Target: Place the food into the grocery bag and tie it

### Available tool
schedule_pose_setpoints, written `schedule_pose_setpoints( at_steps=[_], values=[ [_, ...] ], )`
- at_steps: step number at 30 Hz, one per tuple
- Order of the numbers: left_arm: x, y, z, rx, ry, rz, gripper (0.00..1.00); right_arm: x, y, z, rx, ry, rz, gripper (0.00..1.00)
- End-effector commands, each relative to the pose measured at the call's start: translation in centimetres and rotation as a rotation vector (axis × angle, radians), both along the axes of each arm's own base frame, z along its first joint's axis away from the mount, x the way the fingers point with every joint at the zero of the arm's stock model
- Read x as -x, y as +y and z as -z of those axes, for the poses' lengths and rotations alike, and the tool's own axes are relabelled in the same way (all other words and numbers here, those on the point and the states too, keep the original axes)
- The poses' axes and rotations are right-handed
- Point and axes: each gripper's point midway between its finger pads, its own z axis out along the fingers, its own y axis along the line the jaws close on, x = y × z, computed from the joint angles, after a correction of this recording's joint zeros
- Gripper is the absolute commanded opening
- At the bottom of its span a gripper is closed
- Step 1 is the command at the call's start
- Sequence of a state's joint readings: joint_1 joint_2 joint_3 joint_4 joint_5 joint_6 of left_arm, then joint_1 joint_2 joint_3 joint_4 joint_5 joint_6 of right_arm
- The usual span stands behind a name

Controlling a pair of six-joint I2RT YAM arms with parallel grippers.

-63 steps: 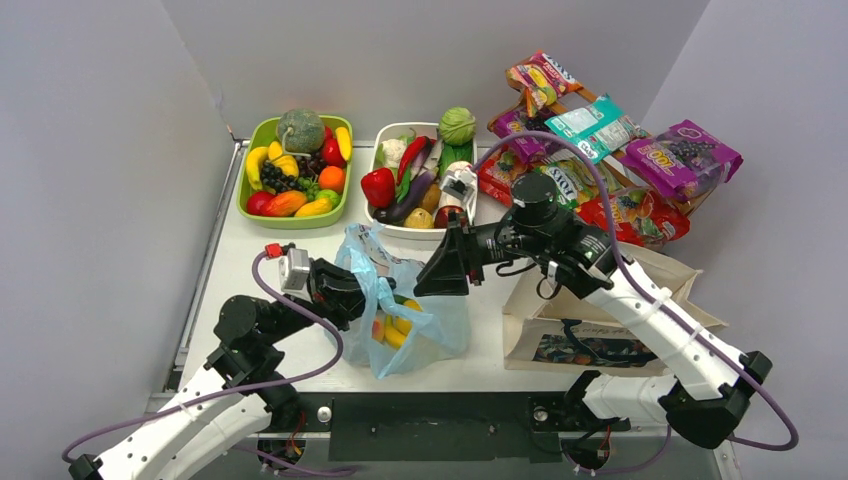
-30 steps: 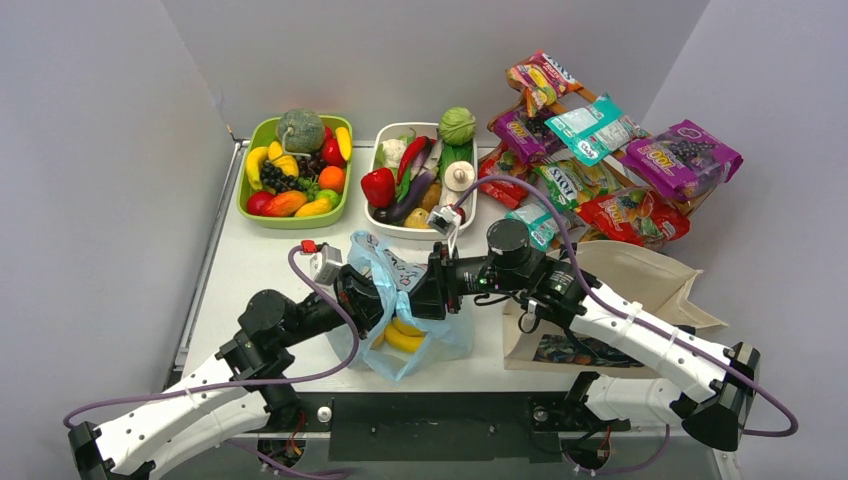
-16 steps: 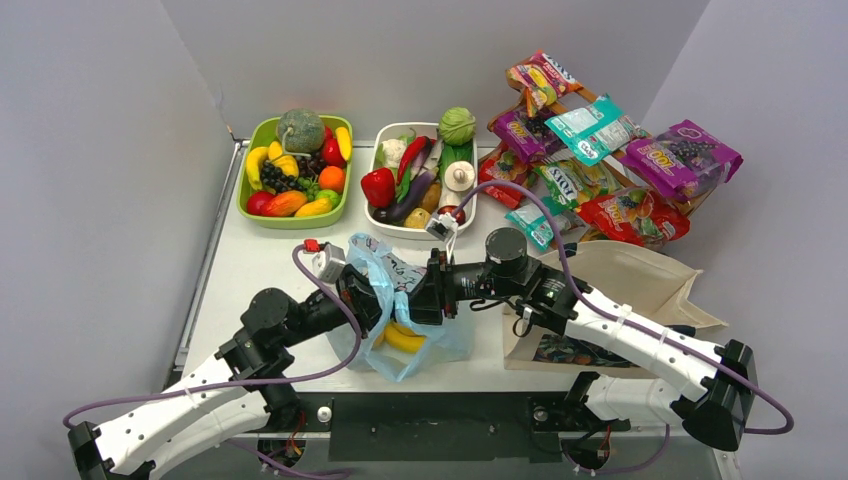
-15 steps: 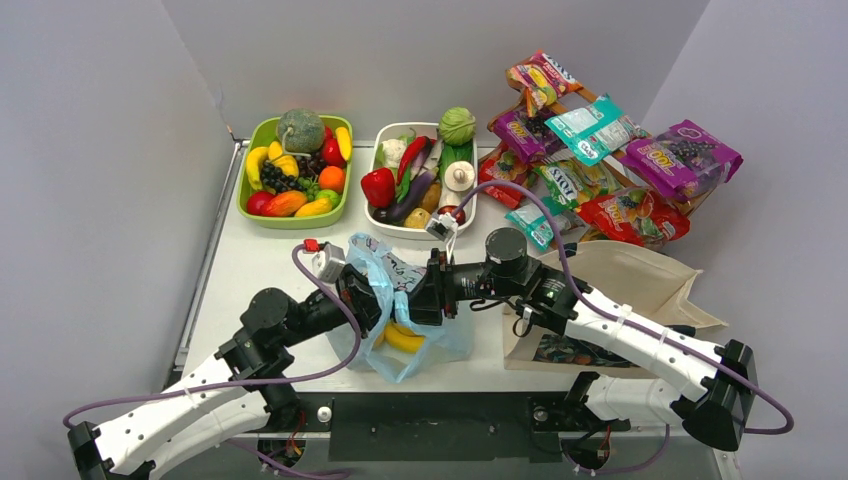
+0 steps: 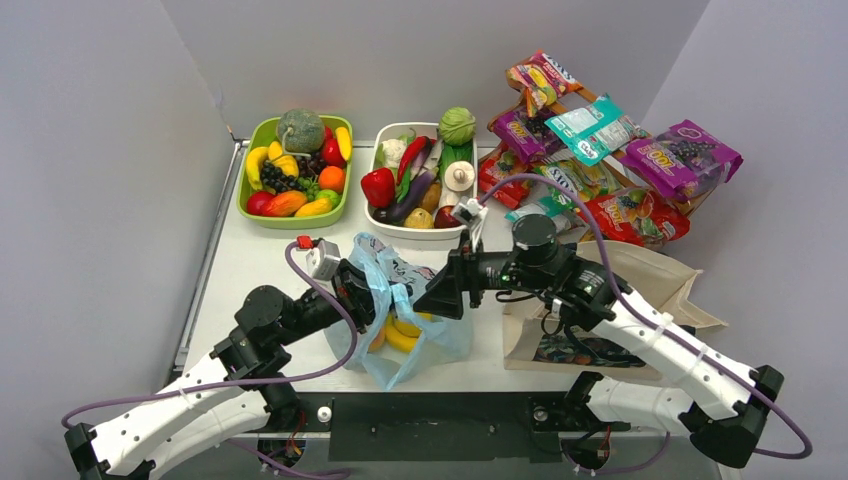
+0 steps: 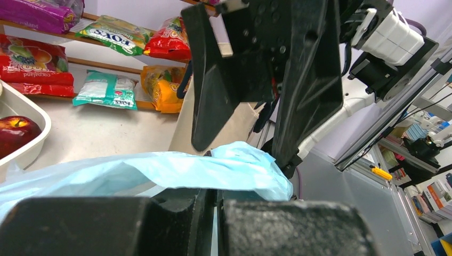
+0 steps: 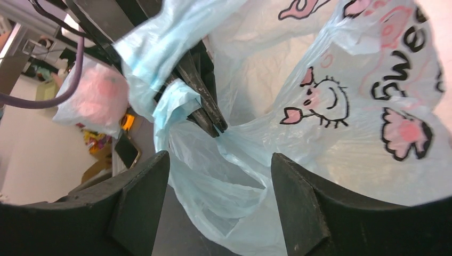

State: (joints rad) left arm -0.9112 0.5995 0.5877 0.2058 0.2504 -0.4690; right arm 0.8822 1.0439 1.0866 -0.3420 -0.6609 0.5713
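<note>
The right hand (image 5: 430,297) is at the mouth of the bag. Half a second ago it was buried in the mouth with its fingers fairly close; now it sits at the opening with its fingers spread wide and the bag's plastic between them. The left hand (image 5: 362,297) hasn't budged, fingers together and clamped on the rim of the grocery bag (image 5: 425,345), holding it open. The bag sits near the front edge of the surface, left of middle, with yellow bananas (image 5: 400,335) showing through the plastic. The right hand looks to be going for the rim, and I can't tell what went in. Plenty is left: the green tray (image 5: 262,125) and white tray (image 5: 385,135) at the far edge are full, and the snack packets (image 5: 600,160) fill the far right corner. Tying is not yet started.
</note>
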Motion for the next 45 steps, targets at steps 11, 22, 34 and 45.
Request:
schedule_pose_setpoints(
  at_steps=[11, 22, 34, 45],
  values=[
    [0.0, 0.3, -2.9, 0.063, -0.053, -0.012, 0.00, 0.0, -1.1, -2.6, -0.052, -0.035, 0.030, 0.09],
    [0.1, 0.3, -3.0, 0.072, -0.053, -0.009, 0.00, 1.7, 1.7, -1.6, -0.125, 0.033, -0.066, 0.04],
    [0.3, 0.3, -3.1, 0.084, -0.043, 0.000, 0.00, 3.0, 4.1, -2.2, -0.229, 0.061, -0.153, 0.05],
    [0.3, 0.3, -3.2, 0.094, -0.037, 0.001, 0.00, 4.0, 5.7, -1.5, -0.263, 0.100, -0.250, 0.05]
  ],
)
